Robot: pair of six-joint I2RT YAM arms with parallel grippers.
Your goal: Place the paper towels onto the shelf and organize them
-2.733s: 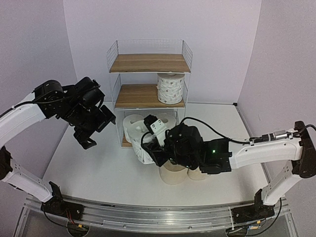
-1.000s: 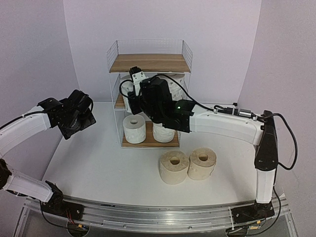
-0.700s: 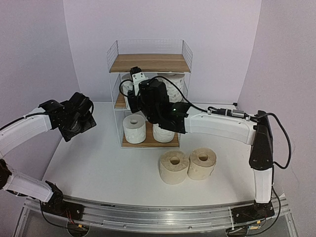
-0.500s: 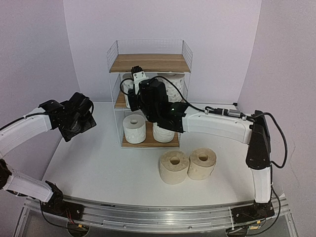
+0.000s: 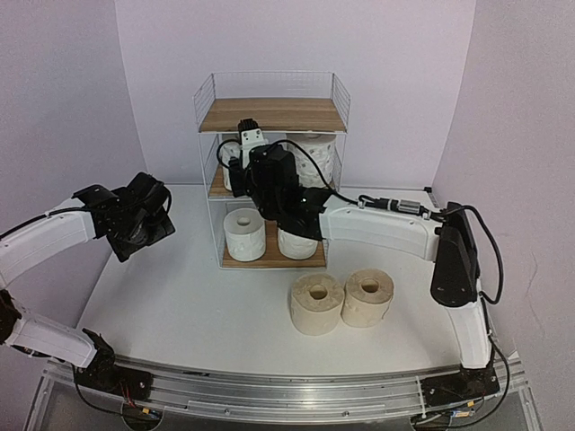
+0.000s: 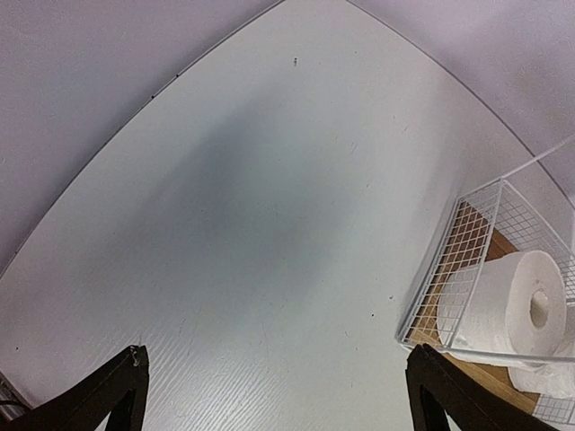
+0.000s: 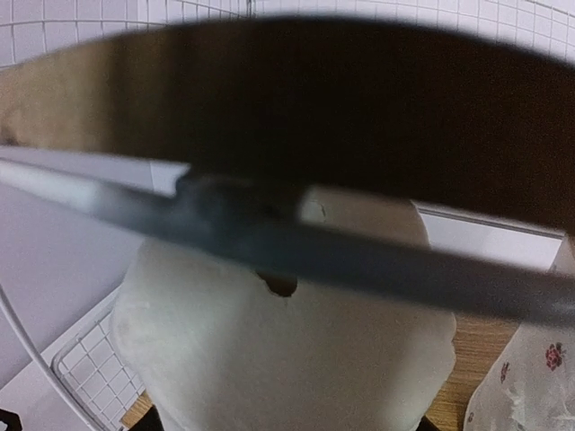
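Up from the table, where it was working beside the beige rolls a few seconds ago, the right arm now reaches into the middle tier of the shelf [image 5: 274, 114], and over the last second it has pushed a little deeper toward the left end of that tier. The right gripper [image 5: 238, 169] is hidden behind its own wrist and the wire in the overhead view. Its own camera shows just the fingertips at the bottom edge, either side of a plain white roll [image 7: 287, 359] filling the view straight ahead, upright on the wooden board, its core hole partly hidden by a blurred wire rail. Whether the jaws still pinch that roll or have let go I cannot tell. Just to the right of this gripper, on the same board, stands a printed roll [image 5: 316, 154], close to the white one. Directly below the gripper, on the bottom board, sit two more white rolls [image 5: 244, 233] [image 5: 296, 242] side by side. Behind and below it, out on the table [image 5: 180, 305], the two beige rolls [image 5: 316, 303] [image 5: 367, 297] stand touching each other. The left arm has drawn back and sunk lower than before. The left gripper [image 6: 277, 350] hangs over bare tabletop with its jaws spread as wide as they go and nothing between them — the shelf's lower left corner lies ahead of it and off to its right.
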